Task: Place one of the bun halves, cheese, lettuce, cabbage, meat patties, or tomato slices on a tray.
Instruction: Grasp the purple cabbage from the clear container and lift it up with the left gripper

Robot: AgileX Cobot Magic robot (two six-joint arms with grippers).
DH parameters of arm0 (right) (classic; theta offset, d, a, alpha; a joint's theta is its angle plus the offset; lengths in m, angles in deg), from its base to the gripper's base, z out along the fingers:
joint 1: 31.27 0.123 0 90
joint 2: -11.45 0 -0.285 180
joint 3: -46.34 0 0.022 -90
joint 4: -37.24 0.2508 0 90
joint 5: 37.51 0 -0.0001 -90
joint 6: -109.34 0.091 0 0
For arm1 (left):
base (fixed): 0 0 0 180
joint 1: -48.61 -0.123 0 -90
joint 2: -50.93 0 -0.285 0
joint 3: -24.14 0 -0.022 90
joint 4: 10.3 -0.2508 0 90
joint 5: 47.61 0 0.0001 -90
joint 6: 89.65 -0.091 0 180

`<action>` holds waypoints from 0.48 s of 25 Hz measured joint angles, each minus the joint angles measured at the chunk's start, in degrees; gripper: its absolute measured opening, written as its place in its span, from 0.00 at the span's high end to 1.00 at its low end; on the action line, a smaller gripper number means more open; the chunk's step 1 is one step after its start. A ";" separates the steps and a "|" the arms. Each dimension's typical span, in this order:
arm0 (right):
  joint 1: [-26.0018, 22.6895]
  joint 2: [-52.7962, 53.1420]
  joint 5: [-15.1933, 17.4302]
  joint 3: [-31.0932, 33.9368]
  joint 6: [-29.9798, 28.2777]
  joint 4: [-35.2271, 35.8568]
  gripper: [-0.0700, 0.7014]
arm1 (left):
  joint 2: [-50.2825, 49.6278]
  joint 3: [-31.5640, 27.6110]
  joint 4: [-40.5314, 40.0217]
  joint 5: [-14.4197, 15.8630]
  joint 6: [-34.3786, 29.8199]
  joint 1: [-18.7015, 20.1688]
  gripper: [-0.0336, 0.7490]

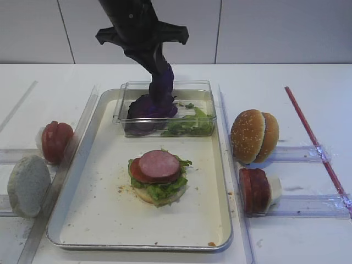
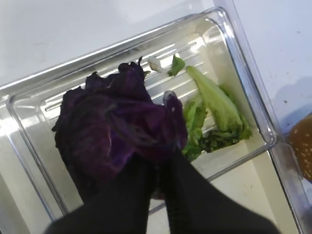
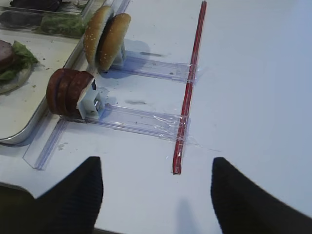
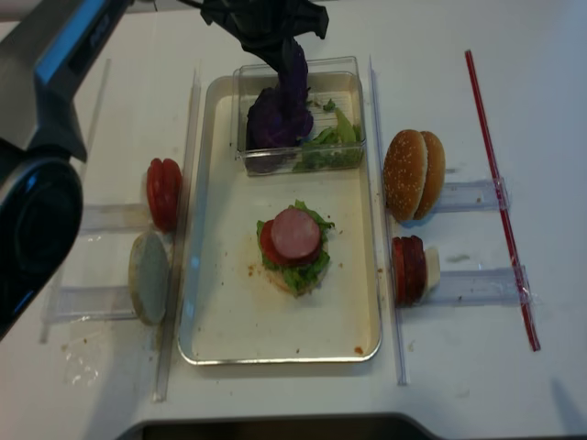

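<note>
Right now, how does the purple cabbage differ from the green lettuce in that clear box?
The purple cabbage is dark, bunched and pinched in the left gripper; the lettuce is bright green and lies loose, untouched. The cabbage fills the box's left side, the lettuce its right. Both are leafy and sit in the same clear box.

Meat patty (image 1: 159,163) atop stack on tray (image 1: 99,220)

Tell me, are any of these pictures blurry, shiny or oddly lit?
Left wrist view: the black jaws at the bottom edge are soft and out of focus, and the clear plastic box shows bright glare along its rim. Right wrist view: the dark shapes at the bottom are blurred. First overhead view: even, soft light; the sandwich throws only a faint shadow on the tray.
</note>
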 joint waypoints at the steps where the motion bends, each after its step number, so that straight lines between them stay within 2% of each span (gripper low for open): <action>1: 0.00 0.00 0.00 0.00 0.00 0.00 0.26 | 0.65 -0.25 0.11 0.12 0.05 0.07 0.89; 4: 0.00 0.00 0.00 0.00 0.00 0.00 0.26 | 3.04 -2.17 0.10 0.12 0.14 0.44 0.89; 12: 0.00 0.00 0.00 0.00 0.00 -0.10 0.26 | 12.86 -12.68 0.10 0.23 0.26 2.11 0.89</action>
